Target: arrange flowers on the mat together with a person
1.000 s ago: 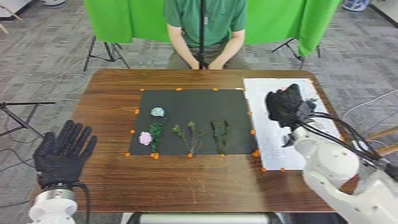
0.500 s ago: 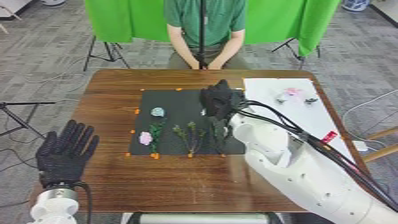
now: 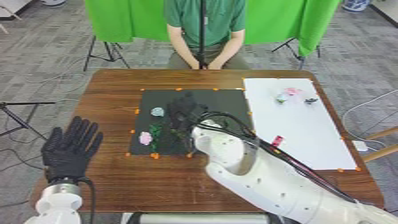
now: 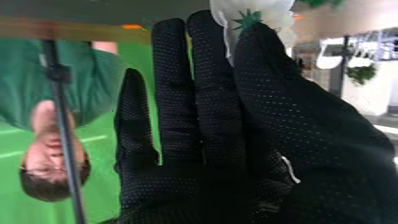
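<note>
**Right hand (image 3: 184, 111) carrying a white flower (image 4: 281, 20) over the dark mat (image 3: 229, 102)**

The robot's right hand is pinching the white flower between thumb and fingers; in the right wrist view the flower is poking out at the fingertips, its green base against the thumb. The hand has just been swinging from the white sheet (image 3: 311, 145) onto the mat and then leftward, so the picking seems done and the placing is likely beginning. The pale blue flower (image 3: 158, 111) is lying just beside the hand, to its left. Nearer the robot, a pink flower (image 3: 145, 138) is resting by green leaves (image 3: 155, 132). The left hand (image 3: 69, 152) is waiting, fingers straight, at the table's left.
</note>
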You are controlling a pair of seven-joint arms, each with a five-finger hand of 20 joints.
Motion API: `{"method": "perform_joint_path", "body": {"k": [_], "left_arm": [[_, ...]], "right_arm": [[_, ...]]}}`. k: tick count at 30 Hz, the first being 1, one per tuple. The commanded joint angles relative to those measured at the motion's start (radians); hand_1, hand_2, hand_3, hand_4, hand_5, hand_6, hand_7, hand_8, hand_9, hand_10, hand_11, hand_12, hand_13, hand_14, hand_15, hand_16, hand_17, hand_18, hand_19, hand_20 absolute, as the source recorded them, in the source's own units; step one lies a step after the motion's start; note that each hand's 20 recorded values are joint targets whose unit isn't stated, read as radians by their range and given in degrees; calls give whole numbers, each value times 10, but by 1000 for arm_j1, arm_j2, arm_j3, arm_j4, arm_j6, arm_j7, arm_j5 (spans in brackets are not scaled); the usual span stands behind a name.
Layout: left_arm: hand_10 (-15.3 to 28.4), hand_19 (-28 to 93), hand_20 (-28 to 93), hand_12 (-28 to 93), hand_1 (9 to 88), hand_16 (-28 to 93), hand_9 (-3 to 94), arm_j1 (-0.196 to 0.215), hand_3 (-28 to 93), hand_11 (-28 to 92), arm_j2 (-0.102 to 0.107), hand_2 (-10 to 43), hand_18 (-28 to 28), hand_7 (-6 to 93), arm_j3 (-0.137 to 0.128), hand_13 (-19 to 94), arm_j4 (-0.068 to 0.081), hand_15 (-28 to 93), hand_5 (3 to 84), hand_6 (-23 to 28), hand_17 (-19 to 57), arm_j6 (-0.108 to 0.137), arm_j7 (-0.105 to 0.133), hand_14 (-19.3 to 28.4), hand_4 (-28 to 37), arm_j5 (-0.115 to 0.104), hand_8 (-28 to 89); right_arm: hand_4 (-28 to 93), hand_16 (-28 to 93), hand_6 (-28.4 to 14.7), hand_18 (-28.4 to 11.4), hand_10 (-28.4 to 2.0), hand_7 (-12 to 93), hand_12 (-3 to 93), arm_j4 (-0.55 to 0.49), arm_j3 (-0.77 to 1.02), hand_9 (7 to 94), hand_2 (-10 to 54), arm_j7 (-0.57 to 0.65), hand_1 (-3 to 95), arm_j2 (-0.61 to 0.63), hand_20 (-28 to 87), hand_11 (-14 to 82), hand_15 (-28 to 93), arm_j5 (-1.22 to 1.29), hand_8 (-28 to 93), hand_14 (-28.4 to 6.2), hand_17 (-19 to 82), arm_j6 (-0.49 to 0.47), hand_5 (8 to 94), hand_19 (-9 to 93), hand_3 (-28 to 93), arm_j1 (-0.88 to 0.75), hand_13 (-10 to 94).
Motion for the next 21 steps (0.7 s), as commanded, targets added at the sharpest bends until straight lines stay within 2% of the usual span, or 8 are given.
{"method": "perform_joint_path", "body": {"k": [1, 11, 13, 19, 20, 21], "left_arm": [[135, 399, 110, 77, 284, -75, 447, 10, 764, 218, -4, 132, 159, 159, 1, 332, 6, 316, 511, 87, -68, 0, -9, 153, -283, -1, -106], [135, 399, 111, 77, 284, -75, 447, 12, 764, 219, -14, 133, 159, 160, -2, 332, 12, 317, 511, 86, -68, 4, -15, 154, -283, -2, -106], [136, 399, 110, 77, 283, -75, 446, 13, 765, 218, -17, 132, 159, 160, -4, 332, 14, 317, 511, 87, -68, 3, -16, 154, -283, -14, -106], [139, 399, 110, 78, 282, -74, 443, 14, 768, 218, -17, 131, 159, 158, -6, 328, 15, 320, 509, 88, -68, 4, -11, 155, -283, -19, -106], [139, 399, 110, 78, 282, -74, 443, 11, 768, 218, -7, 131, 159, 158, 0, 328, 17, 320, 509, 88, -68, 0, 1, 155, -283, -34, -106], [139, 399, 110, 79, 282, -74, 443, 15, 768, 219, -11, 131, 159, 157, -2, 328, 15, 320, 509, 88, -68, 2, -3, 155, -283, -36, -106]], "right_arm": [[-283, 309, 23, -178, -74, 361, 365, 22, 8, 786, -77, 4, 590, -13, 130, 75, 209, -42, -53, -78, 155, 8, 709, 413, 702, -14, 601], [-283, 303, 24, -178, -74, 364, 360, 32, 20, 783, -77, 11, 590, 11, 124, 73, 211, -44, -56, -79, 152, -1, 706, 417, 700, -28, 597], [-283, 296, 22, -179, -76, 360, 352, 21, 33, 779, -76, 3, 586, 12, 122, 67, 209, -33, -60, -83, 150, -23, 703, 419, 705, -40, 592], [-283, 223, 12, -182, -87, 343, 279, 8, 46, 726, -73, 4, 556, 10, 98, 110, 241, 30, -82, -98, 138, -17, 661, 437, 725, -43, 574], [-283, 218, 10, -183, -91, 342, 263, 6, 44, 713, -74, 7, 550, 13, 96, 124, 245, 26, -88, -98, 136, -15, 651, 440, 723, -40, 573], [-283, 217, 7, -183, -93, 341, 258, 5, 51, 708, -75, 0, 547, 10, 95, 128, 245, 17, -91, -100, 135, -19, 646, 441, 723, -47, 571]]}}
